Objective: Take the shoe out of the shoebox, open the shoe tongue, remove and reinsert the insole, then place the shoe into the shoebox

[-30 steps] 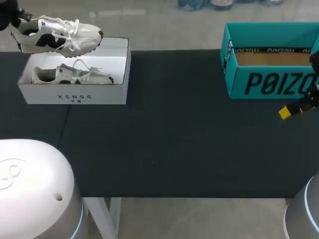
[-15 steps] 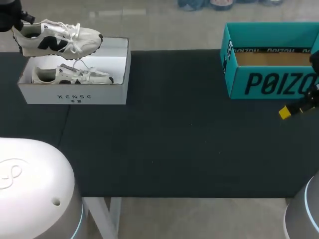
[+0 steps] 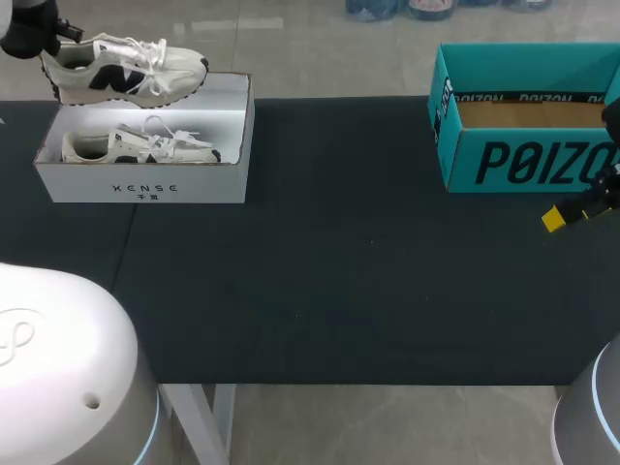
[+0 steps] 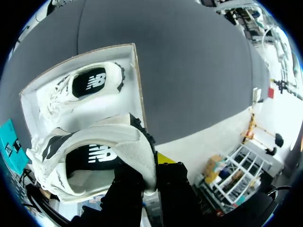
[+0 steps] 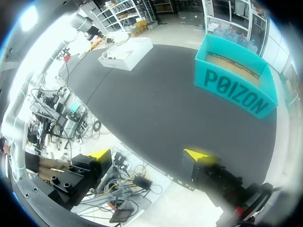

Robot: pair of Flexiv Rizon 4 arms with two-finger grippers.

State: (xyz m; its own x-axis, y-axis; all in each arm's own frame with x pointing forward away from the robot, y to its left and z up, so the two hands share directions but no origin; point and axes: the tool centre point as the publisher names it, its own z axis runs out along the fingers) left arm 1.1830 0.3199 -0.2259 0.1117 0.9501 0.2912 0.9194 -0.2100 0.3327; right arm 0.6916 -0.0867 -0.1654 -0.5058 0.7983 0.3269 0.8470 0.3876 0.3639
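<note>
A white sneaker with black side markings [image 3: 126, 70] hangs in the air over the back of the white shoebox [image 3: 145, 179]. My left gripper [image 3: 48, 39] is shut on its heel. In the left wrist view the heel collar of that sneaker [image 4: 94, 156] sits pinched between the dark fingers of my left gripper [image 4: 150, 165]. A second matching sneaker [image 3: 136, 145] sits upright in the box, also seen below the held shoe as the second sneaker [image 4: 85, 87]. My right gripper [image 5: 149, 154] stands open and empty over the table's right side, and only its yellow tip [image 3: 554, 219] shows in the head view.
An open teal box [image 3: 528, 160] stands at the back right, just behind my right gripper; the teal box [image 5: 236, 82] is empty inside. A wide stretch of dark table mat [image 3: 339, 271] lies between the two boxes.
My left gripper has carried the held sneaker a little lower and to the right above the white shoebox. The right arm has not moved.
</note>
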